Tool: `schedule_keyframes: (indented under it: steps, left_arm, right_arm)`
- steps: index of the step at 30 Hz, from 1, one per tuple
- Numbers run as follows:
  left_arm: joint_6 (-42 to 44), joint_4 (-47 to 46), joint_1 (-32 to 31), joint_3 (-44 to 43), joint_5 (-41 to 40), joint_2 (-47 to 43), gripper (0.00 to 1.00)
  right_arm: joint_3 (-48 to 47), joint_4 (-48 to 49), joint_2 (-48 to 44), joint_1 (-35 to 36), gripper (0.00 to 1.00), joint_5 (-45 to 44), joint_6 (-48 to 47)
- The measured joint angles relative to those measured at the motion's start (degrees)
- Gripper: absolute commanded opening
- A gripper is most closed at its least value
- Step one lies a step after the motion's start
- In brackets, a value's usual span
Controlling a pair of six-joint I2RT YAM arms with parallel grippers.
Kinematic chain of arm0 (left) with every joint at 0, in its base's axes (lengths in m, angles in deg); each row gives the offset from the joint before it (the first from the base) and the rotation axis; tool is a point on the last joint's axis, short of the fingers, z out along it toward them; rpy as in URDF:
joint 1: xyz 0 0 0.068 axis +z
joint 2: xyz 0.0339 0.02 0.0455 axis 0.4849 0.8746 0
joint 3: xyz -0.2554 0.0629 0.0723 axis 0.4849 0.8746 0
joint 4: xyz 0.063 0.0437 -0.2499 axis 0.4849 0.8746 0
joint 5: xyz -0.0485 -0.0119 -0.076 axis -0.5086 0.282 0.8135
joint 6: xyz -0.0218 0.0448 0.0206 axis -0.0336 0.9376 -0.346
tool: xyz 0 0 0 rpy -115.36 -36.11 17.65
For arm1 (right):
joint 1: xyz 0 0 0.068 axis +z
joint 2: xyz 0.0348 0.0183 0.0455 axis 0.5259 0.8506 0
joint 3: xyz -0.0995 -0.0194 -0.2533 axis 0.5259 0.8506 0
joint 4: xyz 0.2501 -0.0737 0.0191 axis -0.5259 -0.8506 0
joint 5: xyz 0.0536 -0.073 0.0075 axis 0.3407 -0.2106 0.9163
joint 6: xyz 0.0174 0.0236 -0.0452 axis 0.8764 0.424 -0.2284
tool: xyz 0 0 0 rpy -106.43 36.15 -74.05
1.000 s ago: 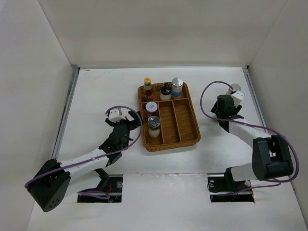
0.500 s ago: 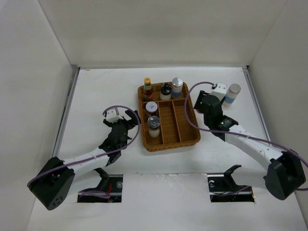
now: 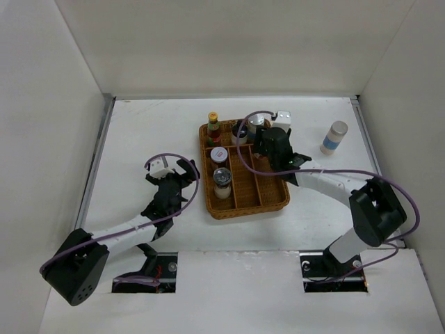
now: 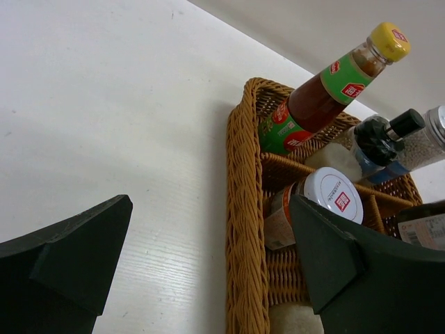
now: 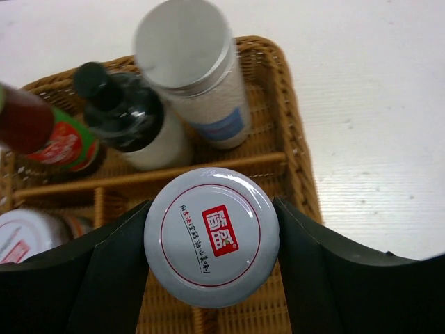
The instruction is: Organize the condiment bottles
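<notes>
- Right tool (image 5: 212,207) is clamped on a white-lidded jar (image 5: 212,236) with a red square mark on its lid, held over the wicker tray (image 3: 243,207).
- Left tool (image 4: 208,209) has its fingers spread wide with nothing between them. It sits beside the tray's rim at its 9 o'clock, over bare table (image 3: 139,132).
- Across a wicker crossbar at the held jar's 12 o'clock stand the grey-lidded shaker (image 5: 191,62) and the dark bottle (image 5: 118,111). The yellow-capped bottle (image 4: 327,90) stands at 10 o'clock in the same far row.
- In the tray's left compartment sit a second white-lidded jar (image 3: 220,154) and, at its 6 o'clock, a clear-topped jar (image 3: 222,182).
- A white cylinder with a blue band (image 3: 334,137) stands alone on the table at the tray's 2 o'clock, well apart from both tools.
- From above, the right arm (image 3: 327,183) covers the held jar and part of the dark bottle. The jar's base is clear of the tray floor.
- Seen from the right wrist, the jar fills the gap between the fingers (image 5: 104,278), which both press against its sides.
</notes>
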Motion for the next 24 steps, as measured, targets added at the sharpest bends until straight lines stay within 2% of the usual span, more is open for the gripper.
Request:
schedule_keyframes:
  steps: [6,12,13,16,19,24]
  left_arm:
    - [-0.2,-0.3,0.0,0.0,0.5,0.2,1.0]
    - [-0.4,-0.4,0.1,0.0,1.3,0.8,1.0]
    - [-0.4,-0.5,0.1,0.0,1.3,0.8,1.0]
    - [-0.4,-0.7,0.2,0.0,1.5,0.8,1.0]
    - [-0.4,-0.8,0.3,0.0,1.7,0.8,1.0]
    - [-0.5,-0.8,0.3,0.0,1.9,0.8,1.0]
  right_arm:
    - [0.3,2.7,3.2,-3.0,0.5,-0.2,0.0]
    - [0.5,4.3,9.2,-2.8,0.65,0.0,0.0]
    - [0.5,5.1,9.5,-2.8,0.69,-0.2,-0.2]
    - [0.5,5.8,9.3,-2.8,0.88,-0.2,-0.1]
    - [0.5,5.7,7.0,-2.8,0.95,-0.3,-0.4]
    - [1.5,4.8,-4.9,-3.7,0.97,-0.9,-0.9]
